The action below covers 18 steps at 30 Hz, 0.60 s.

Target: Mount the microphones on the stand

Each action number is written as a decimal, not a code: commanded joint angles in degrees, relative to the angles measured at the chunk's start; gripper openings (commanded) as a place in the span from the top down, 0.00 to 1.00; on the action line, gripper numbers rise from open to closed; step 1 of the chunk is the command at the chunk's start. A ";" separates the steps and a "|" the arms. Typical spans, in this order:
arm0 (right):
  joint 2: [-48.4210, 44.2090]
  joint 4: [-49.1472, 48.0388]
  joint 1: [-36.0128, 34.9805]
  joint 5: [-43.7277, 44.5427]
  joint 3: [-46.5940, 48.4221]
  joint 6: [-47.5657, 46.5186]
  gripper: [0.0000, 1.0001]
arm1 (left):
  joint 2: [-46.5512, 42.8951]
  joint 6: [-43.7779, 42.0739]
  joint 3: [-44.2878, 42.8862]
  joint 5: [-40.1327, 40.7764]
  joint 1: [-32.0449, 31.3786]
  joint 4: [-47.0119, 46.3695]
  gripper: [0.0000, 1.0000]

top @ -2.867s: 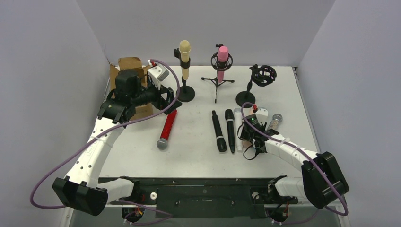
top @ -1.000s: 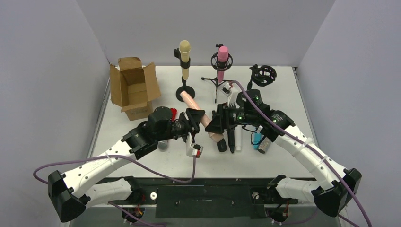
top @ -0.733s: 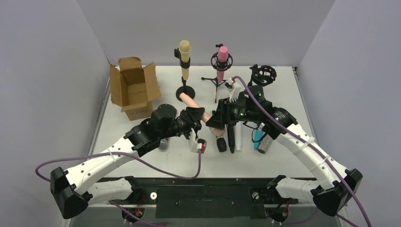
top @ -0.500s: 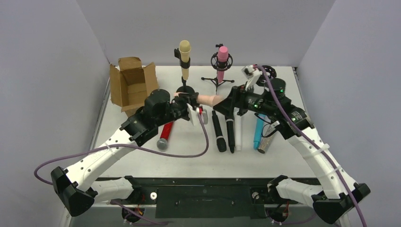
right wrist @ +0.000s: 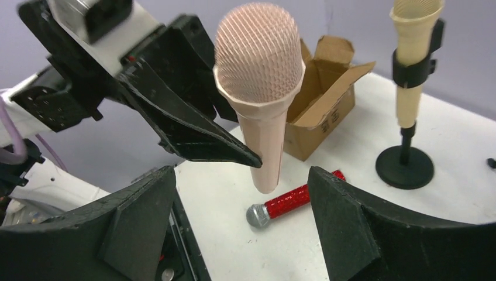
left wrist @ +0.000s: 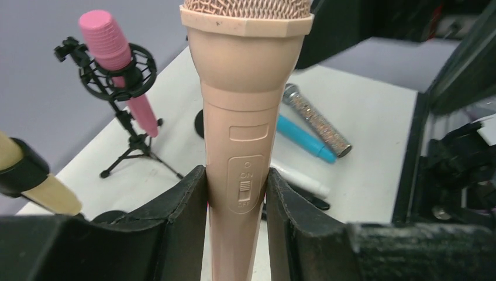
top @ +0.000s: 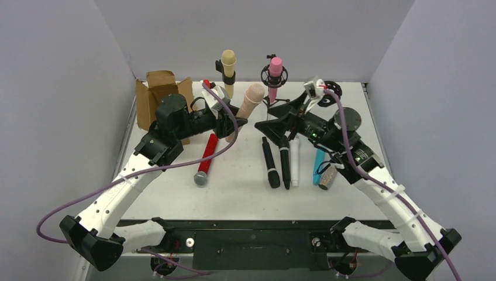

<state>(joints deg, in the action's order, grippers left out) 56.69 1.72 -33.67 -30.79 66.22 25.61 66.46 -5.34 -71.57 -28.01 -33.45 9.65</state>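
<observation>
Pinching peach mic [left wrist: 245, 88] mid-barrel at the switch [left wrist: 244, 188], left end effector [left wrist: 235, 175] holds it upright; looks rigid, light, smooth plastic, prob top-heavy; right end effector [right wrist: 240, 178] spread, empty

On my left wrist view the peach microphone [left wrist: 243, 105] is cut across its mesh head by the top edge, and its tail runs off the bottom. The cream-yellow microphone [left wrist: 50, 196] is clipped by the left edge there. From above, the far-right stand [top: 334, 85] is mostly hidden behind my right arm [top: 351, 152], and the far end of the teal microphone [top: 319, 163] slips under it. The printing on the cardboard box [right wrist: 327, 88] is too small to read.
</observation>
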 commanded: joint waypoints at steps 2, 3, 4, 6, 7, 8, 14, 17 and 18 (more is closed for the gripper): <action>4.78 -7.69 -3.88 1.82 2.95 -1.53 0.21 | -0.52 10.42 -3.84 -8.74 -0.03 -6.54 1.00; 5.59 -8.94 -3.91 1.84 3.13 -1.22 0.21 | -0.71 10.31 -3.77 -9.22 -0.03 -6.60 1.00; 5.92 -9.94 -3.98 1.95 2.98 -0.15 0.21 | -0.84 10.02 -3.68 -10.30 -0.03 -6.45 1.00; 7.31 -13.36 -4.26 1.95 2.67 1.86 0.21 | -1.53 9.03 -3.08 -11.40 -0.10 -5.72 1.00; 7.79 -15.33 -4.37 1.87 2.77 2.99 0.21 | -1.65 8.77 -2.66 -11.86 -0.11 -5.50 1.00; 8.85 -15.99 -4.67 1.78 3.24 3.33 0.24 | -1.74 8.64 -2.55 -12.09 -0.12 -5.42 1.00; 12.62 -12.58 -4.64 1.96 7.03 3.28 0.72 | -1.53 6.91 -3.71 -14.07 -0.30 -2.56 0.72; 11.40 -7.79 -2.05 7.95 8.36 -1.43 1.00 | -1.04 7.46 -4.89 -12.94 0.34 -0.08 0.03; 10.48 -4.99 -1.29 9.35 9.32 -2.66 1.00 | -0.53 7.63 -5.55 -12.85 0.96 0.59 0.00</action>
<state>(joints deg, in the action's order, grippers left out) 69.04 -6.57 -37.78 -28.23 70.89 27.29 66.04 2.15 -73.12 -38.68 -32.93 8.34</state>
